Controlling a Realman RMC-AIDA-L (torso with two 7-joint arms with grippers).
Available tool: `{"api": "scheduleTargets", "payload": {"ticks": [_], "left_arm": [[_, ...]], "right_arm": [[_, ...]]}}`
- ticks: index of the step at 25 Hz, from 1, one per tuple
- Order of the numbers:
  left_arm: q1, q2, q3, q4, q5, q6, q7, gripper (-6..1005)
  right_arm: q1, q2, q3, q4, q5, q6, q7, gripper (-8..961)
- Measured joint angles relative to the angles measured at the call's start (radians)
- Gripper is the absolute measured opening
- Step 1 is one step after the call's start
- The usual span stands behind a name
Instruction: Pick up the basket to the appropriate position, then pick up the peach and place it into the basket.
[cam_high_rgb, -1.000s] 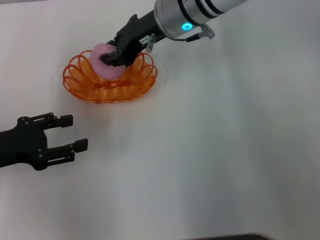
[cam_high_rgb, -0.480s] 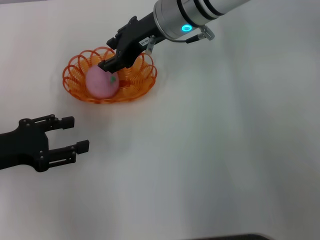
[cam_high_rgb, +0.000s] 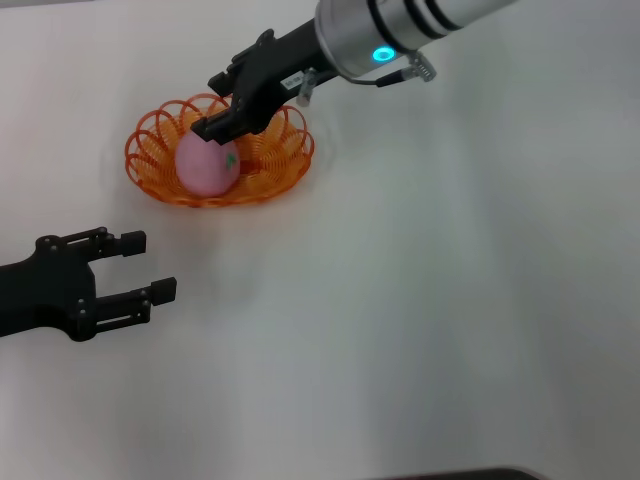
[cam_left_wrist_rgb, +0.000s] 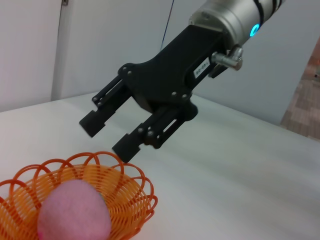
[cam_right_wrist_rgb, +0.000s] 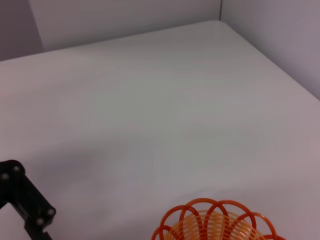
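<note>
The orange wire basket (cam_high_rgb: 283, 158) stands on the white table at the far left. Inside it lies the pink peach (cam_high_rgb: 205, 166), resting free with its green stem mark to one side. My right gripper (cam_high_rgb: 213, 105) hangs open just above the peach and the basket's far rim, holding nothing. The left wrist view shows the same: the right gripper (cam_left_wrist_rgb: 106, 137) is open over the basket (cam_left_wrist_rgb: 131, 176) and clear of the peach (cam_left_wrist_rgb: 75, 216). Nearer to me and lower left, my left gripper (cam_high_rgb: 150, 265) stays open over bare table.
White tabletop (cam_high_rgb: 430, 300) stretches to the right and front of the basket. The right wrist view catches the basket's rim (cam_right_wrist_rgb: 215, 220) and part of the left gripper (cam_right_wrist_rgb: 25, 200), with walls behind the table's far edge.
The right gripper let go of the peach, which settled into the basket. The gripper has opened and risen a little. The left arm has barely moved.
</note>
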Motion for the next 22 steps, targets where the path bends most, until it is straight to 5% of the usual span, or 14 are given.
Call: {"api": "scheduleTargets", "payload": {"ticks": [10,22], "left_arm": [[-0.001,0.001,0.0,0.0,0.0,-0.001,-0.001,737],[0.002,0.005,-0.01,0.012,0.006,0.007,-0.01,737]], "right_arm": [[-0.244,-0.009,0.029,-0.316,0.0,-0.144,0.017,639],[-0.461,-0.022,0.249,-0.539,-0.084,-0.445,0.015,647]]}}
